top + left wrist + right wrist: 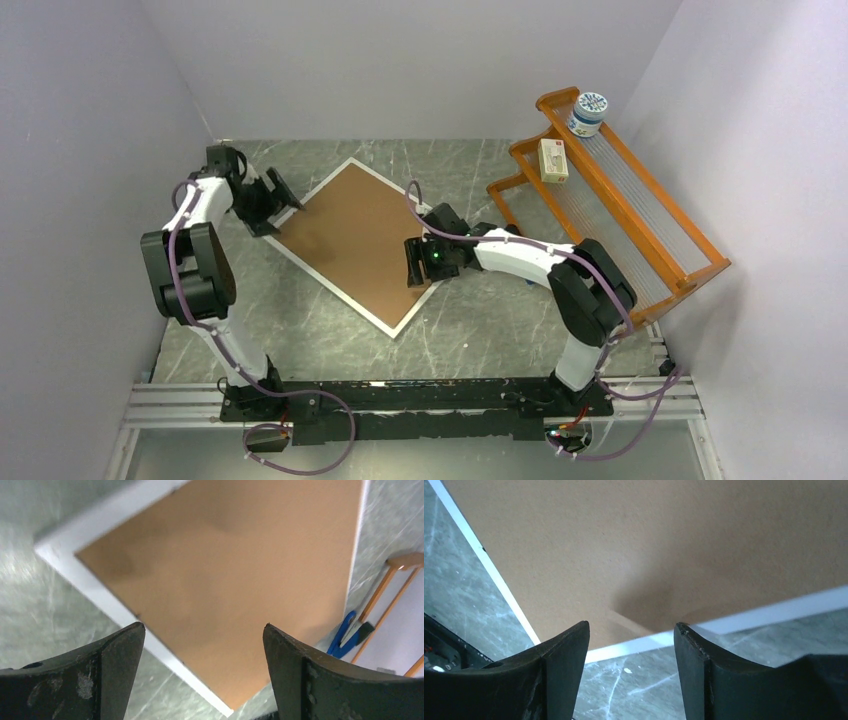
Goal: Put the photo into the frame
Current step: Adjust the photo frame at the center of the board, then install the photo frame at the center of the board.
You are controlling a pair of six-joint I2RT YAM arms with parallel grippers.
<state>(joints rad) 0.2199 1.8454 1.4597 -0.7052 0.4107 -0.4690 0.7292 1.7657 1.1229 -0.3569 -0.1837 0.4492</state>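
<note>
The left gripper [202, 627] hangs with its black fingers spread wide and nothing between them, just over the leftmost corner of the large rectangular picture frame with a thin silvery-white rim [335, 288]. The right gripper [630, 626] also has its fingers apart and holds nothing. It sits low over the frame's right-hand edge, close to the corner that points at the near edge of the bench.

The frame lies flat and face down in the middle of the grey marbled bench [480, 330]. It is turned diagonally, with one corner toward the far edge and the opposite corner toward the near edge. A plain matt brown backing board [355, 235] fills it from rim to rim. Whatever is beneath the board is hidden, as is the frame's front.

In the right wrist view a soft shadow and a faint step mark the board near the rim, and whether the board is lifted there cannot be told.

An orange wooden slatted rack [620, 200] stands at the far right corner of the bench. It carries a small round white tub with a blue lid [588, 113] and a small pale box [553, 160]. The left wrist view shows a blue object [345, 635] beside the rack, too blurred to identify.
</note>
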